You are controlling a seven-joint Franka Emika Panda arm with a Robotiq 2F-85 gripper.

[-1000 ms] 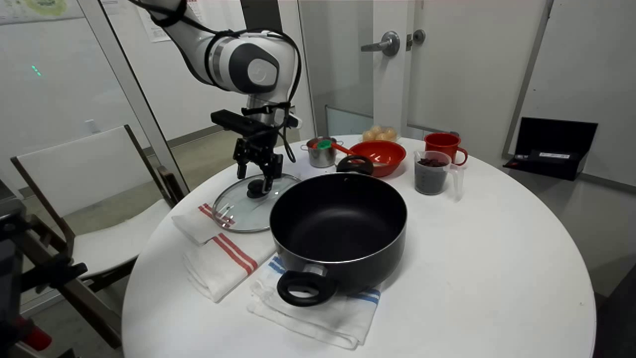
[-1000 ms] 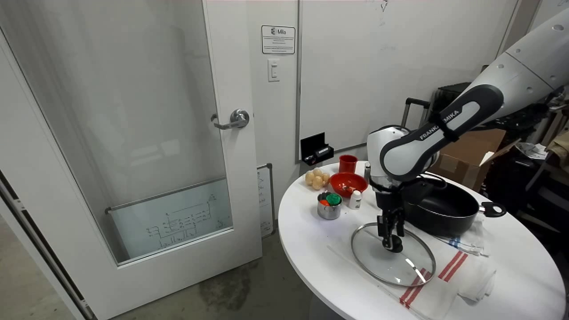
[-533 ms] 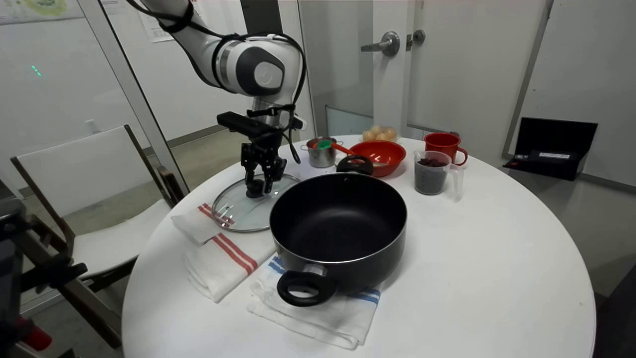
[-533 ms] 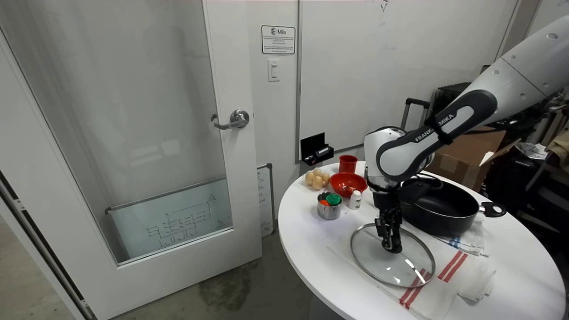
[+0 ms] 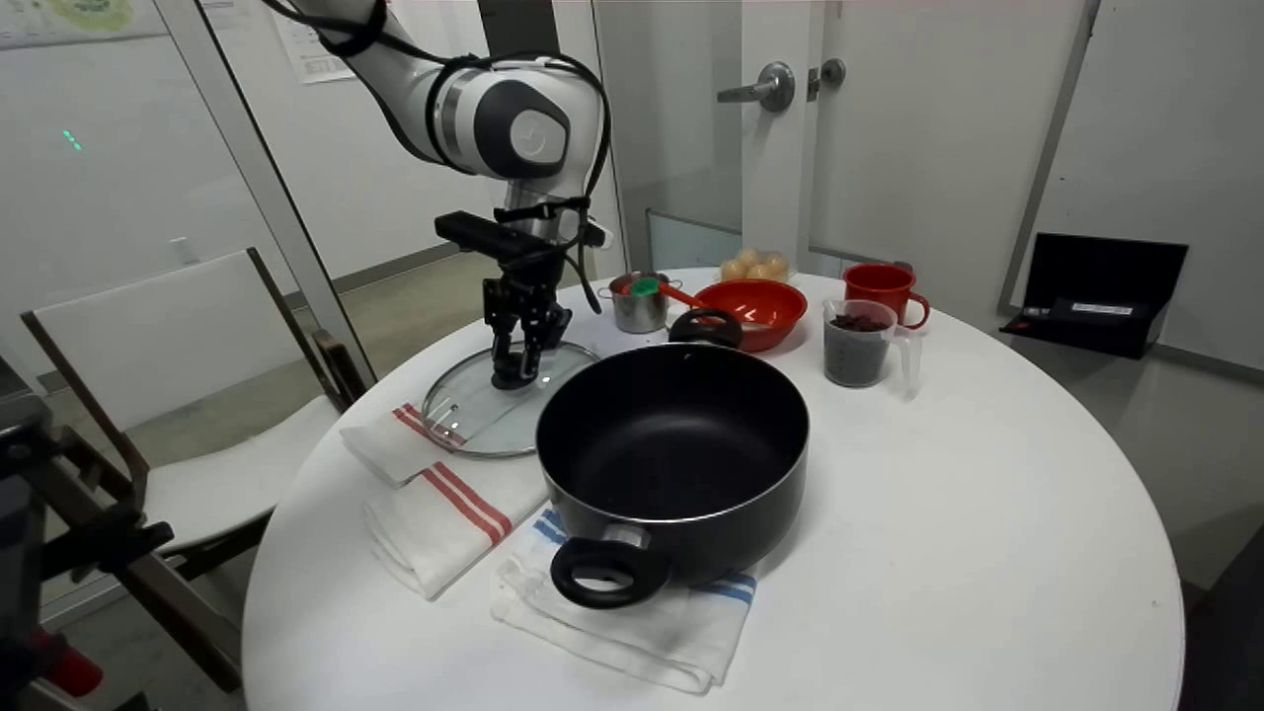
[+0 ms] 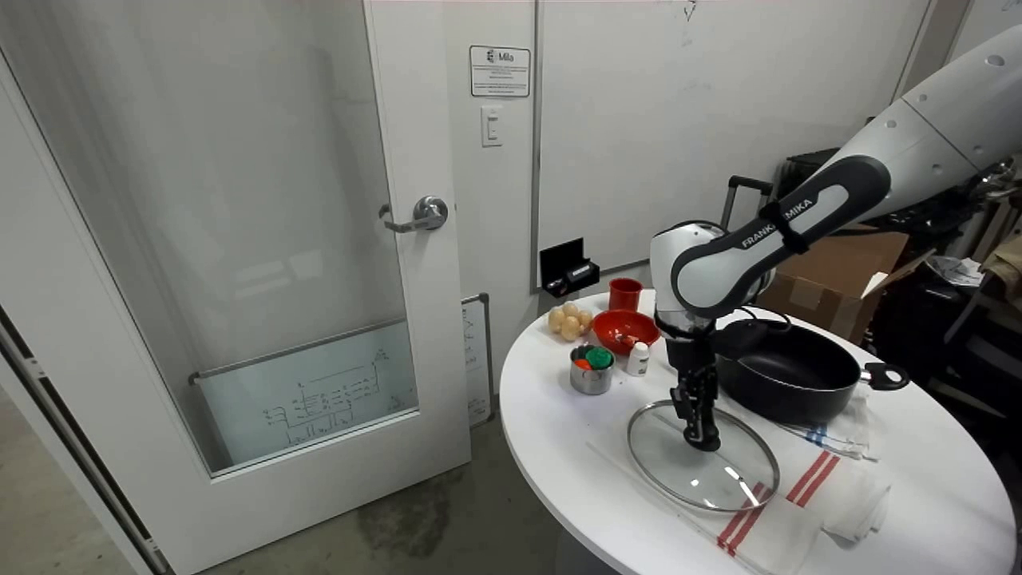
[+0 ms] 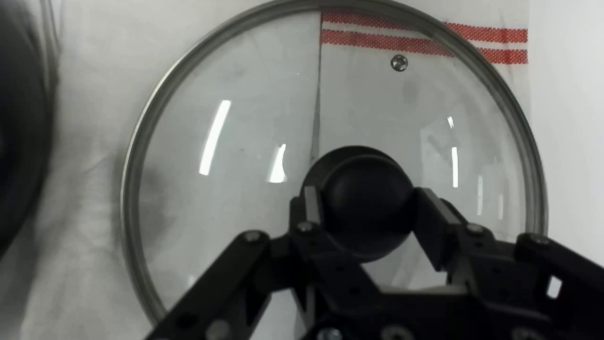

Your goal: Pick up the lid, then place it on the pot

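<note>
The gripper has the black knob of the glass lid pinched between its fingers. In an exterior view the lid is just left of the big black pot, over part of a red-striped cloth; I can't tell whether they touch. The pot sits on a blue-striped cloth, with a red bowl beyond it on the white table.

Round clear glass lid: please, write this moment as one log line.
End effector: grips round black knob; glass lid: beside wide round black pot; lift: unclear; pot: uncovered; placement: pending
</note>
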